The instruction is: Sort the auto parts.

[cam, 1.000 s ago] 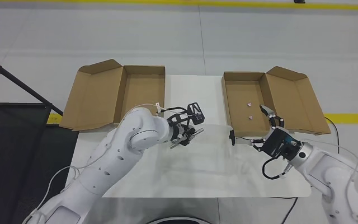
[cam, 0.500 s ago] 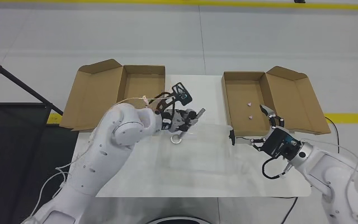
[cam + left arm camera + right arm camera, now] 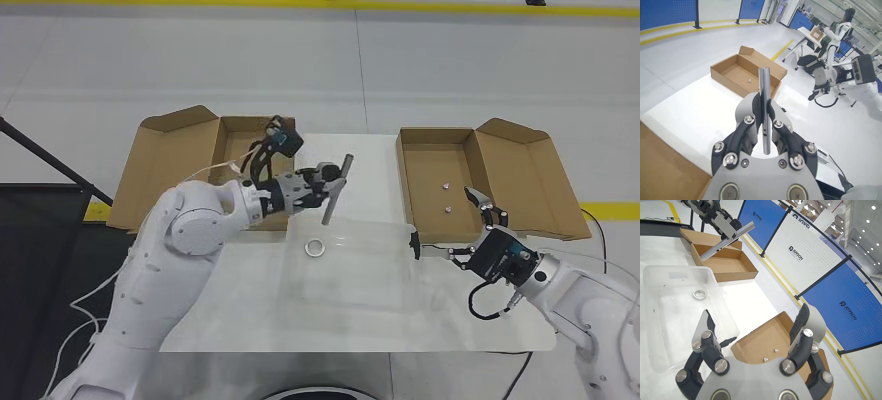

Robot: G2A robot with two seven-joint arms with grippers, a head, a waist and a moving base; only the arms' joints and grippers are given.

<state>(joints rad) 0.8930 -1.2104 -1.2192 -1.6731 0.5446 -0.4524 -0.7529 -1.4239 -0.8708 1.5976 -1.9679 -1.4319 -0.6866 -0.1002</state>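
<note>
- White table [image 3: 370,170], plain top.
- Yellow floor line [image 3: 300,5] well beyond the table's far edge, parallel to it.
- Short yellow strip [image 3: 612,211] off the table's right side.
- Black surface [image 3: 40,260] off the table's left side, with a black pole [image 3: 45,155] slanting near it.
- Blue and white perforated panels [image 3: 810,256] on black posts stand past the table.

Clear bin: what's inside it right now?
One metal ring lies on the clear bin's floor, with a few dark specks. The right gripper covers part of its near end.
</note>
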